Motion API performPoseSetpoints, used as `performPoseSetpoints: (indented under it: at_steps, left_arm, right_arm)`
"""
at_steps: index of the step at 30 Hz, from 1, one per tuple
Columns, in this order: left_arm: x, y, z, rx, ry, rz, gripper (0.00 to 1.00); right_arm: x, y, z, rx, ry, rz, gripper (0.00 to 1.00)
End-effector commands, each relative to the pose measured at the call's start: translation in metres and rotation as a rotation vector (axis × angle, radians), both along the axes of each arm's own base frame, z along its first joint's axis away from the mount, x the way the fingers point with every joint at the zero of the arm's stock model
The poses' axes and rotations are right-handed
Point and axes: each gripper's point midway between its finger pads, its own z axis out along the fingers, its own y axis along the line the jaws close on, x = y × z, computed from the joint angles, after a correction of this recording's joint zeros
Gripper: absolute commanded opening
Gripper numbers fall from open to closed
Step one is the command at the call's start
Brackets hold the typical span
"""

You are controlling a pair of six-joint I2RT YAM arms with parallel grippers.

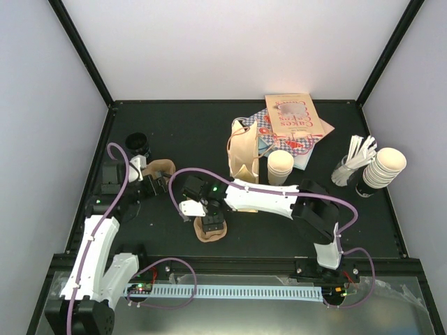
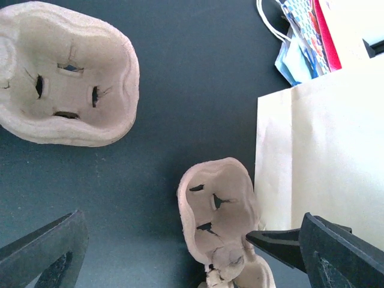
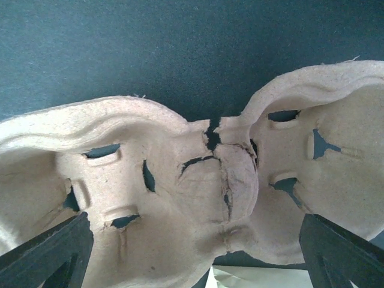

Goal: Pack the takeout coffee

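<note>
Black tabletop (image 1: 209,132), white enclosure walls. The takeout coffee (image 1: 137,144) stands at the far left, just beyond the left arm's wrist. From above, mostly its black lid shows. It doesn't appear in either wrist view. The paper bag (image 1: 244,157) is upright mid-tabletop, well apart from the cup.

Left pincer (image 2: 163,227): fingers apart, nothing between them. It is held high beside a moulded carrier (image 2: 66,75), camera facing the bag. Right pincer (image 3: 193,219): fingers apart, straddling a second carrier (image 3: 180,192) close underneath. No grip on it, and I can't tell if there's contact.

Progress, my read: nothing packed yet. The cup isn't in the bag and neither pincer has it. All three steps remain: grasp the cup, carry it over to the bag, lower it in upright. The left arm is the nearer one. I can't judge from above how wide the bag mouth is. The lidless cup stack (image 1: 281,167) just beside the bag is not the target.
</note>
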Motion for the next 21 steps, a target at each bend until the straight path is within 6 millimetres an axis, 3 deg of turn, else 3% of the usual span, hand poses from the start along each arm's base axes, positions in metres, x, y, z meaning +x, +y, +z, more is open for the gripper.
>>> performPoseSetpoints:
  at_steps: [1,9,21]
  left_arm:
    - [0.001,0.007,0.022,0.034,-0.060,0.020,0.99]
    - [0.001,0.012,0.026,0.061,-0.087,0.043,0.99]
    - [0.005,0.013,0.025,0.073,-0.077,0.040,0.99]
  right_arm:
    - [0.013,0.008,0.001,0.022,-0.038,0.006,0.96]
    - [0.023,0.005,-0.009,0.004,-0.040,0.002,0.96]
    - [0.025,0.016,-0.025,-0.008,-0.026,0.041,0.95]
